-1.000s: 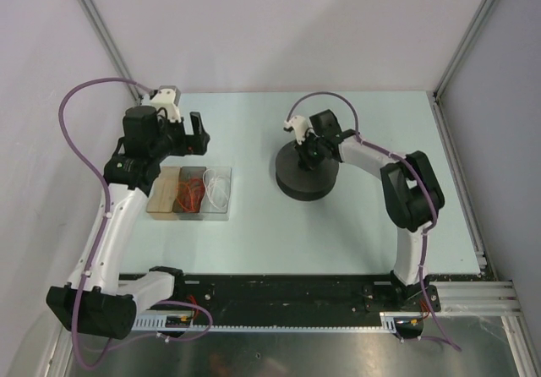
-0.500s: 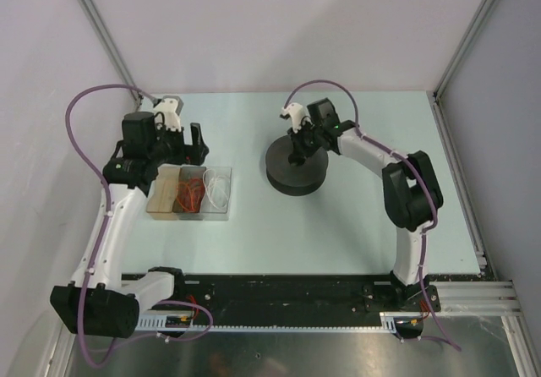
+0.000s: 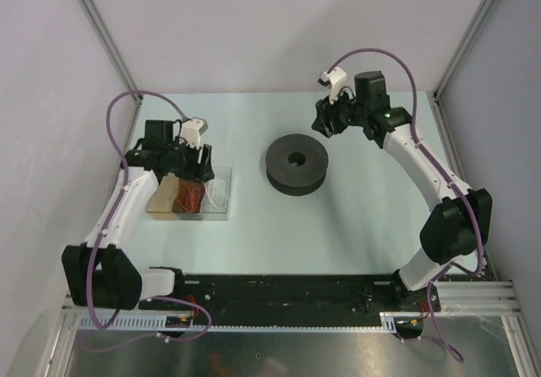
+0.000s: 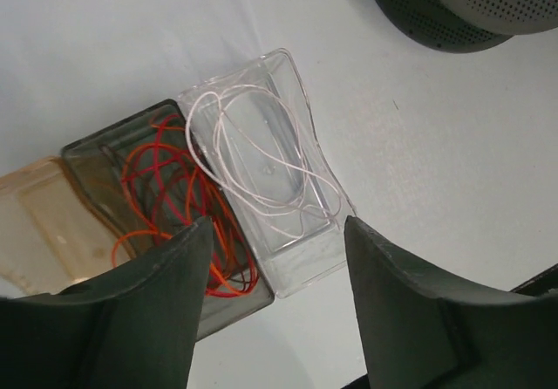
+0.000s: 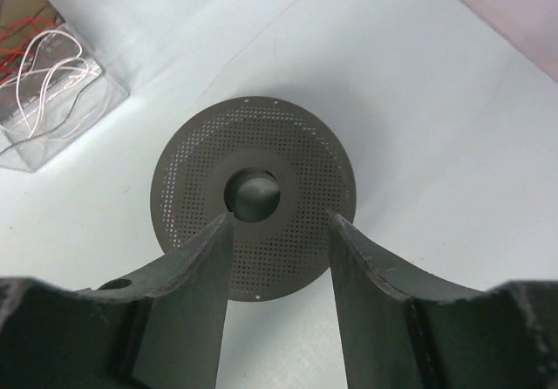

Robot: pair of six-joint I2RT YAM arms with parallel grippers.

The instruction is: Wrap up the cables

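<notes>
The white cable [image 3: 218, 193] lies loosely coiled in the clear compartment of a tray [image 3: 229, 211]. It also shows in the left wrist view [image 4: 261, 158] and the right wrist view [image 5: 48, 84]. The black spool [image 3: 296, 164] lies flat mid-table, bare, with a perforated top [image 5: 301, 158]. My left gripper [image 3: 196, 164] hovers open over the tray's near edge, empty [image 4: 279, 232]. My right gripper [image 3: 325, 122] is open and empty, raised behind and right of the spool [image 5: 281, 223].
A red cable [image 4: 174, 197] fills the tray's grey middle compartment [image 3: 193, 195]. An amber compartment [image 4: 44, 223] is at the tray's left end. The spool's edge [image 4: 453, 14] shows at the top right of the left wrist view. Walls enclose the table on three sides.
My right gripper has left the spool and drawn back up to the far right. The spool has slid slightly left and now sits alone. My left gripper has come down over the tray.
</notes>
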